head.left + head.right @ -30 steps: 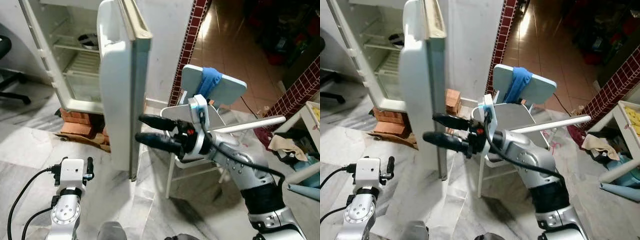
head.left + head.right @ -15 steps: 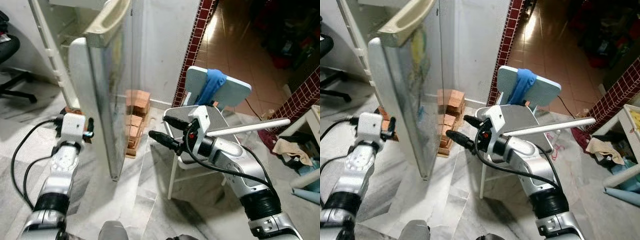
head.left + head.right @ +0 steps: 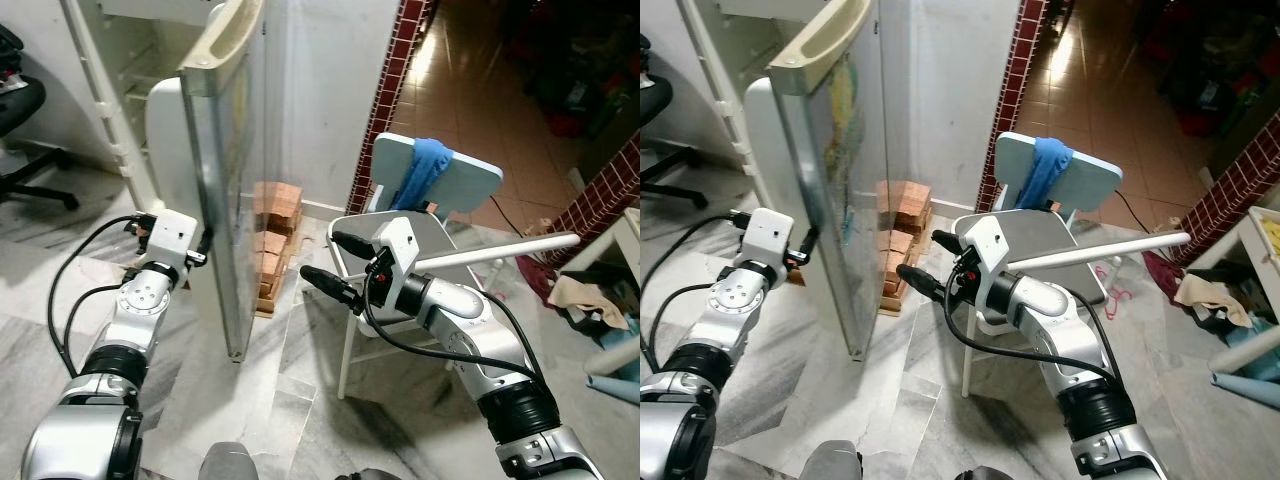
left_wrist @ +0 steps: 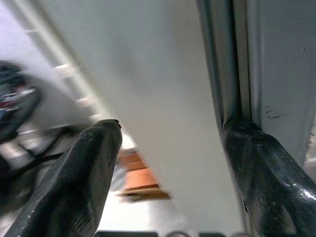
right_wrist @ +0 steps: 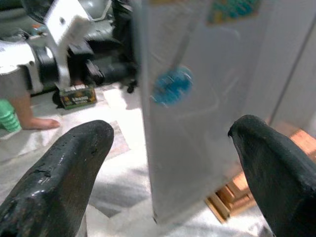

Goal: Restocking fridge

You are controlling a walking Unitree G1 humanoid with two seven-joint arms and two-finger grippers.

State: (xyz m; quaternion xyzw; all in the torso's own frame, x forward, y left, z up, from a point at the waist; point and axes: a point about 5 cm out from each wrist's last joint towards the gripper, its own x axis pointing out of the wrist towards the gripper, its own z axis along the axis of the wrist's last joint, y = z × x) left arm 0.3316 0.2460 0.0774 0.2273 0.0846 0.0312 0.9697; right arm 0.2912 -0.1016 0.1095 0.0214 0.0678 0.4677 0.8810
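The fridge door (image 3: 225, 190) looks rigid, smooth and hinge-guided; push its free edge. Left end effector (image 3: 172, 262) sits inside that edge, fingers wide; right end effector (image 3: 335, 265) hovers wide, empty.

- Fridge door (image 3: 215, 190) now stands edge-on to the head camera; one second ago its inner face and the open shelves were in view.
- Left end effector (image 3: 200, 250) is raised from low near the floor to the door's inner edge, one finger (image 4: 266, 173) touching the door seal.
- Right end effector (image 3: 335, 262) sits further back from the door's outer face, fingers spread, in front of the chair (image 3: 440, 180).
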